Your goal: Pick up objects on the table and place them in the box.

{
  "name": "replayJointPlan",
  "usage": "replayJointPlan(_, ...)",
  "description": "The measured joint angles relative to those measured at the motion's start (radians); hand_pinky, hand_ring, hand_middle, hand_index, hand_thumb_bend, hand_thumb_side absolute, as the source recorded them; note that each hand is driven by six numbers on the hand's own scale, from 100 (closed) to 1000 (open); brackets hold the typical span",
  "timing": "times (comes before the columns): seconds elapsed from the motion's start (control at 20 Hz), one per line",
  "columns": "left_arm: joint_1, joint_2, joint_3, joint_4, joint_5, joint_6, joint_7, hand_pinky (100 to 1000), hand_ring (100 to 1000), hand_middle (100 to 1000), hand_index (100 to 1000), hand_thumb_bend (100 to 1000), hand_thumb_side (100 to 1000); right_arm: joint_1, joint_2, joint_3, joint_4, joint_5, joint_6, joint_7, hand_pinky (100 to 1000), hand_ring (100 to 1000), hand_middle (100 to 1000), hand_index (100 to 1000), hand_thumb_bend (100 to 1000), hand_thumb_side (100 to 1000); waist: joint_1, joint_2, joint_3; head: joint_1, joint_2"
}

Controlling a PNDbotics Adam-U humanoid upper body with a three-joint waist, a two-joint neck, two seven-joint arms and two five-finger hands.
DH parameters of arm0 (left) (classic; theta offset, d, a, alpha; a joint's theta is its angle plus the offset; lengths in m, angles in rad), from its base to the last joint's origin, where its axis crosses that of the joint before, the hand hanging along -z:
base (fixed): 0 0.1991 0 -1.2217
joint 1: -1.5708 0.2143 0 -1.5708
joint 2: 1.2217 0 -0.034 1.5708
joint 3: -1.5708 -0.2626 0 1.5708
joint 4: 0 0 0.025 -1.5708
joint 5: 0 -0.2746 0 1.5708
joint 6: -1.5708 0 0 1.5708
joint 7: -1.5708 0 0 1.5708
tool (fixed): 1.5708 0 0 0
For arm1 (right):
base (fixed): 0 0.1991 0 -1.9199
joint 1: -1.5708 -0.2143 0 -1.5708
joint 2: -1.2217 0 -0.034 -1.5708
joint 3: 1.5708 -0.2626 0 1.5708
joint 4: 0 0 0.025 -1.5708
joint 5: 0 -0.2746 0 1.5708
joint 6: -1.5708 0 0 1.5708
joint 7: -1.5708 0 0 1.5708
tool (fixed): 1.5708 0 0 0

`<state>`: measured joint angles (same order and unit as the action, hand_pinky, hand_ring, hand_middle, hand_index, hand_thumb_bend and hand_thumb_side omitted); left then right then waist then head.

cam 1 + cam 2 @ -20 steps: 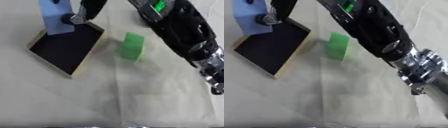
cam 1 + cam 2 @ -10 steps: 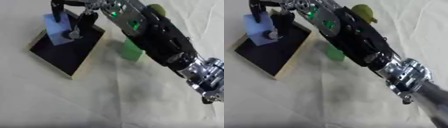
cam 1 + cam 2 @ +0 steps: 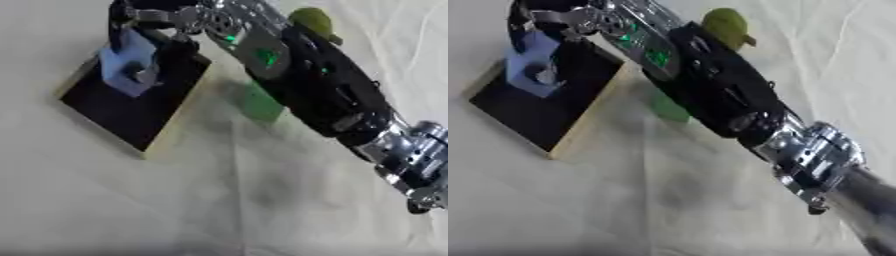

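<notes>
The right arm hides most of the green block (image 3: 259,104); the right hand (image 3: 147,22), fingers curled round the blue block (image 3: 129,62), hangs over the box (image 3: 131,107); an olive-green object (image 3: 726,26) lies behind.

Block (image 3: 129,64) in box (image 3: 131,112) far left; cube (image 3: 260,104) right of box

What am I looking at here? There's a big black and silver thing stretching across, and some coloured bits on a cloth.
Both pictures come from two cameras in a robot's head, looking down at its table. The black and silver thing is its right arm, reaching in from the right. Its hand, at the top left, has fingers curled round a blue block, letting it go in a shallow box with a dark inside and a pale rim. On the cloth lie a green block, partly hidden by the arm, and a yellow-green object beyond it. The other hand is not in view.
</notes>
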<state>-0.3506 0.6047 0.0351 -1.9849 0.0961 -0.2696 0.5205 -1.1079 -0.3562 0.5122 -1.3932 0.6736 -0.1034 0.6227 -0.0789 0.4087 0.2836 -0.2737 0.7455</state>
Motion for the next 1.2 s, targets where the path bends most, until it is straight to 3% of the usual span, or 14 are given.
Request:
replayJointPlan(0.3,0.006,0.000,0.000,0.000,0.000,0.002,0.002,756,787,786,822,318,768,0.006,0.000,-0.008,-0.010,0.027,-0.016,0.015,922,979,810,879,106,397,0.000,0.000,-0.003,0.006,0.000)
replayJointPlan(0.55,0.009,0.000,0.000,0.000,0.000,0.003,0.003,756,787,786,822,318,768,0.008,-0.025,-0.055,-0.090,-0.034,0.013,-0.003,918,970,807,879,100,338,0.000,0.000,-0.011,0.014,0.001)
replayJointPlan(0.85,0.023,0.000,0.000,0.000,-0.002,0.007,0.006,757,787,786,822,318,768,0.010,-0.161,-0.139,-0.279,-0.161,0.081,-0.025,921,969,810,883,100,294,0.000,0.000,-0.028,0.037,0.002)
replayJointPlan(1.2,0.028,0.000,0.000,0.000,-0.009,0.007,0.007,757,788,787,823,318,769,0.084,-0.309,-0.205,-0.469,-0.295,0.156,-0.041,917,965,806,881,100,320,0.000,0.000,-0.046,0.064,0.002)
